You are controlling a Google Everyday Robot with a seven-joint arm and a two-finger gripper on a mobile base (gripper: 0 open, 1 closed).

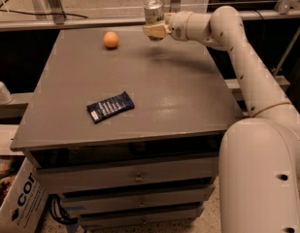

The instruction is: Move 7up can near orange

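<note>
Cardboard box [13,198] on the floor, btm left. On the grey table [188,106]: dark-blue snack wrapper [110,107] lying flat at ~8 o'clock from centre, orange [110,39] at ~11 near the far edge. 7up can [153,11] is upright at ~2 o'clock from the orange, not touching it. Gripper [154,30] is clamped on the can's lower part, w/ the arm reaching in from 3 o'clock.

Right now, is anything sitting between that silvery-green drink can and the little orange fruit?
Nothing visible. The gripper holds the silvery-green metal 7up can near the grey table's far edge, with bare tabletop across to the small round orange. The flat dark-blue snack wrapper lies nearer the front, off that path.
</note>
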